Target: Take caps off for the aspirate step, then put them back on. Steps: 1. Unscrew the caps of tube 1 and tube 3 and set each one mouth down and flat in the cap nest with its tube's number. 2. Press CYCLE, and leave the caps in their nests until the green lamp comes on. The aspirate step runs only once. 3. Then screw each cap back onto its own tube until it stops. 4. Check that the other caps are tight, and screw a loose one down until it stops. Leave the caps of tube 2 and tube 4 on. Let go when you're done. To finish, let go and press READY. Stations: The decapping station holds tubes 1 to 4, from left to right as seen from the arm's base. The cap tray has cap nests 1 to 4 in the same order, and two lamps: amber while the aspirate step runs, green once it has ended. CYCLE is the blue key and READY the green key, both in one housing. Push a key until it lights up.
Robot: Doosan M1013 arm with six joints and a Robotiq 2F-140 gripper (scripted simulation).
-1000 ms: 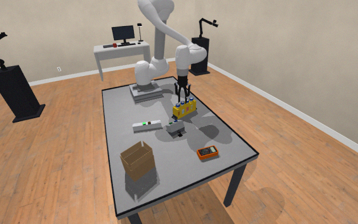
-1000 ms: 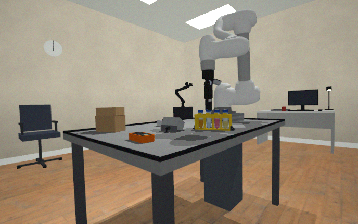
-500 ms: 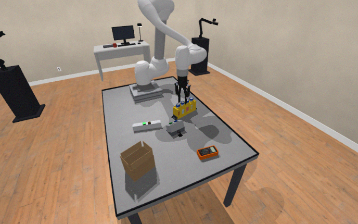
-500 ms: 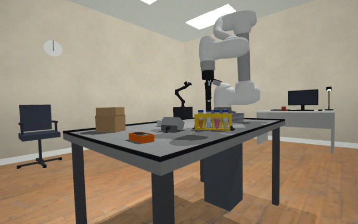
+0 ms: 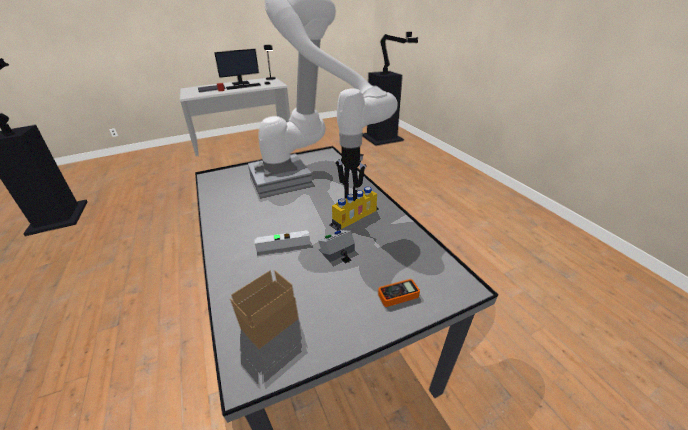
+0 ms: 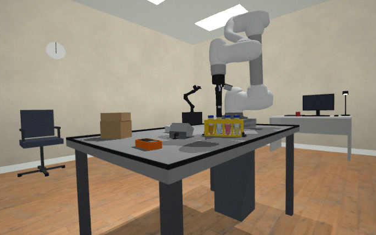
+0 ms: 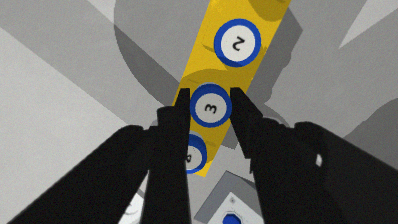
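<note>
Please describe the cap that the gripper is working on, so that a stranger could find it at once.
On the grey table stands a yellow decapping station with blue-rimmed caps in a row. The gripper is shut on the cap marked 3, between caps 2 and 4.
</note>
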